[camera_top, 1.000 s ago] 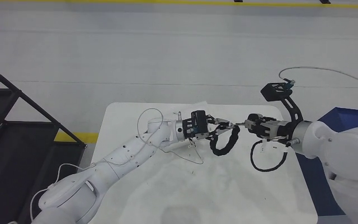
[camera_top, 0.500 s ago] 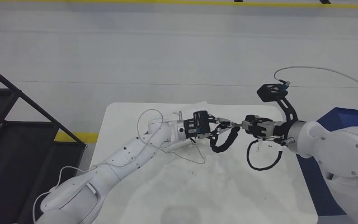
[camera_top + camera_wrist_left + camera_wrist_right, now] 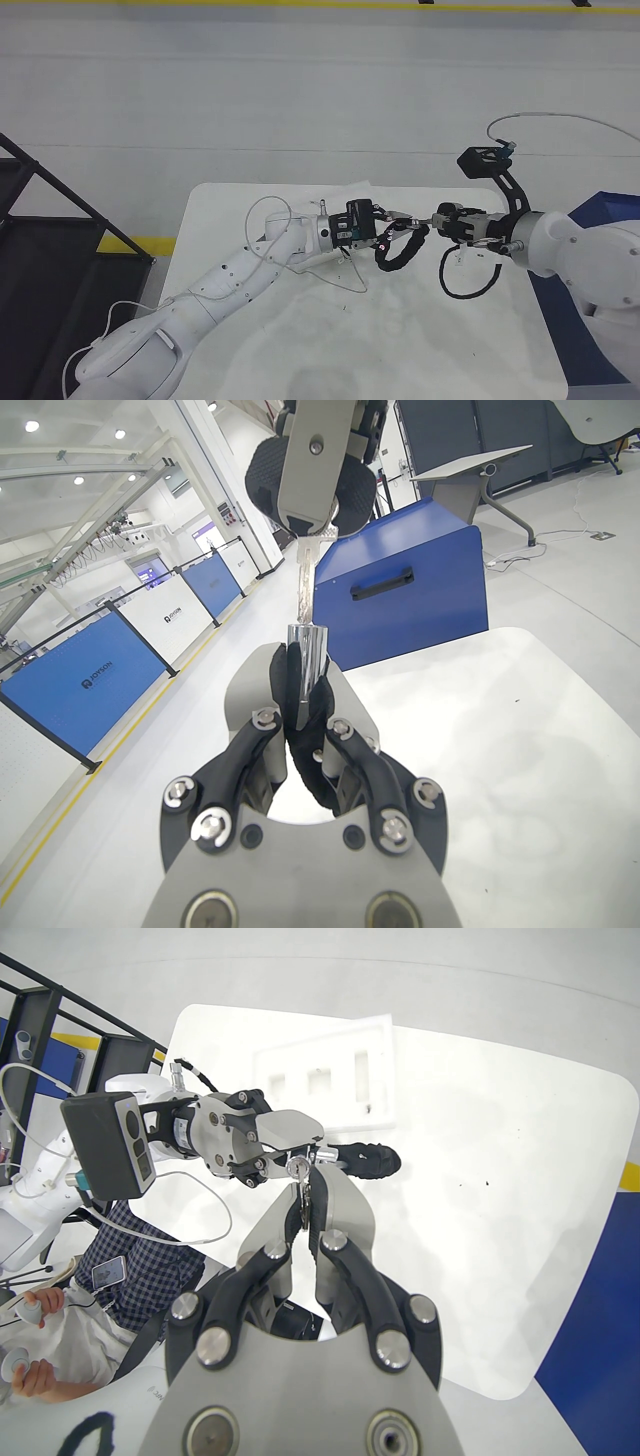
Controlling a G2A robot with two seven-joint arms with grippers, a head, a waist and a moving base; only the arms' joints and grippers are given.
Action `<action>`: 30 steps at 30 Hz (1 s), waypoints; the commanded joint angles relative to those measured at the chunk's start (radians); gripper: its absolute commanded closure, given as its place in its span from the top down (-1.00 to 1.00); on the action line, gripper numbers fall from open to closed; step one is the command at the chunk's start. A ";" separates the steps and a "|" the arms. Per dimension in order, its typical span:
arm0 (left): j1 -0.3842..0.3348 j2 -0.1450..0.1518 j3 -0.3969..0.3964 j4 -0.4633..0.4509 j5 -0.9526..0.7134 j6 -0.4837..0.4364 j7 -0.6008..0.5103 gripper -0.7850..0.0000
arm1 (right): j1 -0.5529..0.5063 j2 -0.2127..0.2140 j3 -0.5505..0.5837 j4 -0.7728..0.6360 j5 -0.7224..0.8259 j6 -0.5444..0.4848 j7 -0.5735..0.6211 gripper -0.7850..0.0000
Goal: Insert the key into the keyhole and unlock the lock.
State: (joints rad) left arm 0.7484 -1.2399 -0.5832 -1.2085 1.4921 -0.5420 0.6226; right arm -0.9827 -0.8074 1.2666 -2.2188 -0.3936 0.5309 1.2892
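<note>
The lock's chrome cylinder (image 3: 307, 650) is clamped in the left gripper (image 3: 301, 687) and held in the air above the table (image 3: 450, 350), at about one o'clock of its centre in the top view. The black cable (image 3: 400, 258) hangs at six o'clock of the cylinder. The key (image 3: 306, 585) is pinched by its head in the right gripper (image 3: 312, 517) and lies at three o'clock of the cylinder. Its tip is seen touching the cylinder's end face; whether it is inside the keyhole (image 3: 298, 1169) cannot be told. Insertion is judged to be the step in hand. A straight push along the cylinder's axis is called for next, then a turn of the key while the cylinder is held firm.
</note>
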 commanded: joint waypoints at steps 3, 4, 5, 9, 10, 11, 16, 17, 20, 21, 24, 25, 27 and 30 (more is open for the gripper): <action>0.004 -0.002 -0.008 0.000 0.012 -0.007 0.005 -1.00 | 0.012 0.011 -0.014 0.004 0.011 0.009 -0.008 -1.00; 0.005 -0.003 -0.011 0.001 0.015 -0.008 0.006 -1.00 | 0.015 0.014 -0.018 0.005 0.013 0.011 -0.011 -1.00; 0.006 -0.004 -0.013 0.001 0.018 -0.009 0.007 -1.00 | 0.017 0.017 -0.023 0.006 0.014 0.013 -0.013 -1.00; 0.010 -0.007 -0.022 0.001 0.028 -0.010 0.003 -1.00 | 0.028 0.028 -0.041 0.006 0.026 0.021 -0.020 -1.00; 0.012 -0.007 -0.024 0.000 0.030 -0.010 0.002 -1.00 | 0.030 0.031 -0.045 0.005 0.028 0.022 -0.022 -1.00; 0.013 -0.008 -0.026 0.000 0.032 -0.011 0.000 -1.00 | 0.033 0.034 -0.049 0.004 0.030 0.024 -0.024 -1.00; 0.018 -0.011 -0.036 -0.002 0.040 -0.016 -0.003 -1.00 | 0.046 0.048 -0.071 0.003 0.042 0.034 -0.034 -1.00; 0.020 -0.012 -0.038 -0.001 0.040 -0.018 -0.003 -1.00 | 0.049 0.051 -0.076 0.002 0.044 0.035 -0.035 -1.00; 0.022 -0.014 -0.044 -0.002 0.046 -0.021 -0.004 -1.00 | 0.059 0.060 -0.090 0.002 0.043 0.040 -0.040 -1.00; 0.023 -0.014 -0.046 -0.003 0.049 -0.023 -0.005 -1.00 | 0.062 0.063 -0.095 0.002 0.043 0.041 -0.041 -1.00; 0.025 -0.016 -0.050 -0.007 0.058 -0.025 -0.007 -1.00 | 0.072 0.071 -0.111 0.001 0.042 0.045 -0.045 -1.00; 0.026 -0.016 -0.051 -0.009 0.062 -0.026 -0.008 -1.00 | 0.076 0.073 -0.117 0.001 0.042 0.046 -0.046 -1.00; 0.028 -0.017 -0.054 -0.012 0.070 -0.025 -0.012 -1.00 | 0.085 0.078 -0.132 0.002 0.042 0.049 -0.049 -1.00; 0.031 -0.019 -0.059 -0.016 0.078 -0.026 -0.017 -1.00 | 0.102 0.084 -0.157 0.005 0.039 0.055 -0.055 -1.00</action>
State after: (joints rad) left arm 0.7784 -1.2582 -0.6406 -1.2239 1.5684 -0.5678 0.6067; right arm -0.8856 -0.7248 1.1165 -2.2149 -0.3545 0.5841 1.2360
